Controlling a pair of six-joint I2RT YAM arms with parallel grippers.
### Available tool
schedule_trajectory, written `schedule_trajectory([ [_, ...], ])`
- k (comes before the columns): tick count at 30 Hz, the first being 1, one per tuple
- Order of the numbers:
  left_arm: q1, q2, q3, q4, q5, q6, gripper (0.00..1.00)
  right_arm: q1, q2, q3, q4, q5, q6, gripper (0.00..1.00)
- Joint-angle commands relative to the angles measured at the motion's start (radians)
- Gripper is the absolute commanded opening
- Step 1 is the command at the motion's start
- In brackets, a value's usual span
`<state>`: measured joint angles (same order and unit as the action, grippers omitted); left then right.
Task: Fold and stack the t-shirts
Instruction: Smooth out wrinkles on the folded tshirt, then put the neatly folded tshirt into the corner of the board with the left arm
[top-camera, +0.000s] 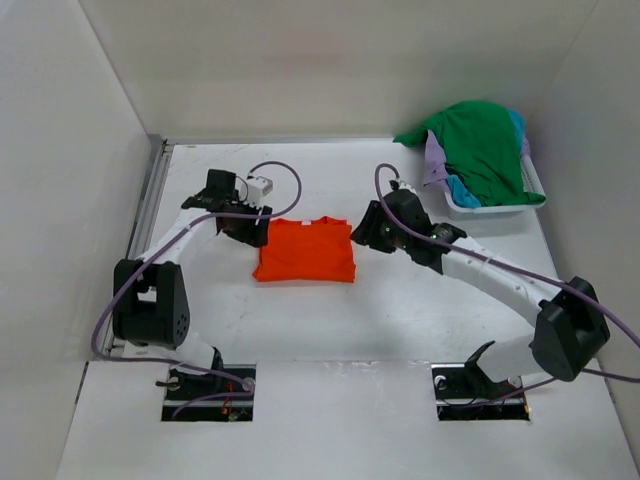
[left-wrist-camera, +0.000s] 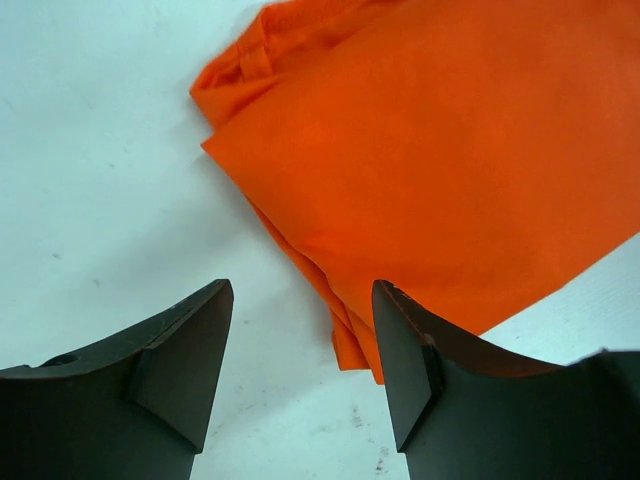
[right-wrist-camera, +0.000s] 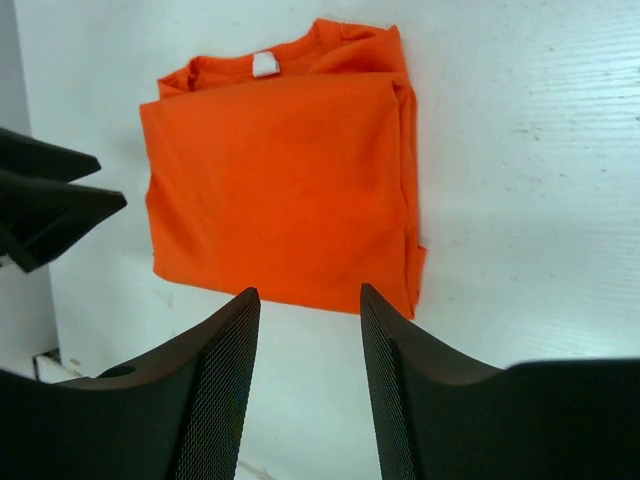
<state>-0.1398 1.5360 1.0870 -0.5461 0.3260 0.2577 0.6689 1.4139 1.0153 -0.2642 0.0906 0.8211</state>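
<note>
The left gripper (left-wrist-camera: 300, 300) is open and empty. So is the right gripper (right-wrist-camera: 310, 300). Between them the folded orange t-shirt (top-camera: 305, 250) lies flat on the table (top-camera: 400, 315). The other t-shirts (top-camera: 485, 145) are heaped in the basket (top-camera: 485, 209), far right.

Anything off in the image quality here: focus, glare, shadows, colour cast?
Top external: even soft light, faint shadows, no glare, orange t-shirt sharp. Left wrist: table looks bluish, the shirt's orange is saturated nearly flat, left end effector dark with little detail. Right wrist: shirt and its white label in focus, right end effector dark, no glare.
</note>
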Motion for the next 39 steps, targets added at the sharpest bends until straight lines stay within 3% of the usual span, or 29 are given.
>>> schedule_trajectory([
  [1,0.027,0.084,0.033,-0.035,0.039,-0.052,0.56,-0.002,-0.029,0.008,-0.105,0.018,-0.043,0.5],
  [6,0.039,0.228,0.086,-0.087,0.126,-0.083,0.53,-0.025,-0.053,0.023,-0.17,-0.003,-0.094,0.5],
  [13,0.023,0.3,0.106,-0.126,0.2,-0.078,0.48,-0.113,-0.115,-0.003,-0.202,-0.081,-0.166,0.5],
  [19,0.015,0.363,0.178,-0.205,0.16,-0.072,0.12,-0.206,-0.148,-0.043,-0.162,-0.138,-0.23,0.5],
  [22,0.03,0.363,0.215,-0.227,0.108,-0.074,0.03,-0.252,-0.156,-0.067,-0.112,-0.161,-0.244,0.5],
  [27,0.119,0.363,0.319,-0.248,0.036,-0.081,0.0,-0.317,-0.135,-0.089,-0.03,-0.206,-0.252,0.5],
  [34,0.271,0.518,0.569,-0.258,-0.005,-0.1,0.0,-0.361,-0.001,0.028,-0.001,-0.201,-0.252,0.5],
  [39,0.393,0.734,0.893,-0.276,-0.024,-0.107,0.0,-0.36,0.137,0.207,-0.055,-0.177,-0.235,0.5],
])
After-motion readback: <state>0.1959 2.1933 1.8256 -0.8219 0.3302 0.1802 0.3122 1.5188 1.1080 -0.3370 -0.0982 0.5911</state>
